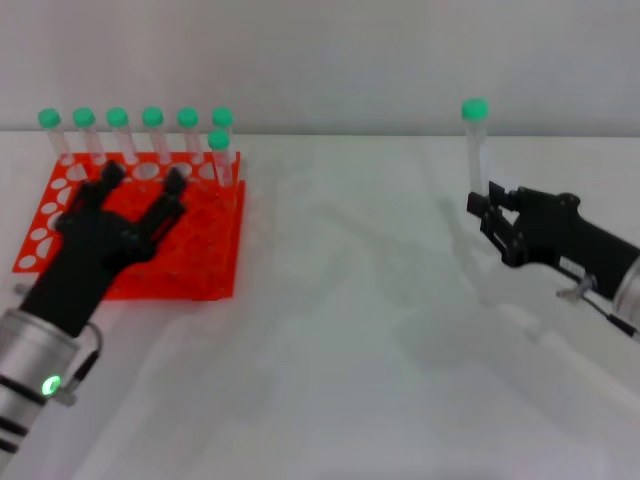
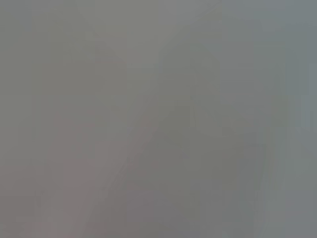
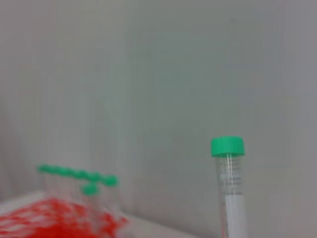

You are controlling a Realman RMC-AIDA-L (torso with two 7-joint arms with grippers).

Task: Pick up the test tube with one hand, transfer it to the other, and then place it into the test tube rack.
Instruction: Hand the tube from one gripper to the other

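Observation:
My right gripper (image 1: 487, 207) is shut on the lower end of the test tube (image 1: 475, 150), a clear tube with a green cap, and holds it upright above the table at the right. The tube also shows in the right wrist view (image 3: 232, 193). The orange-red test tube rack (image 1: 205, 265) lies at the far left, and shows far off in the right wrist view (image 3: 44, 223). My left gripper (image 1: 142, 182) hovers over the rack with its black fingers spread open and empty. The left wrist view shows only plain grey.
Several green-capped tubes (image 1: 152, 130) stand in the rack's back row, with one (image 1: 219, 155) just in front at the right end. The white table (image 1: 340, 330) stretches between the rack and my right arm.

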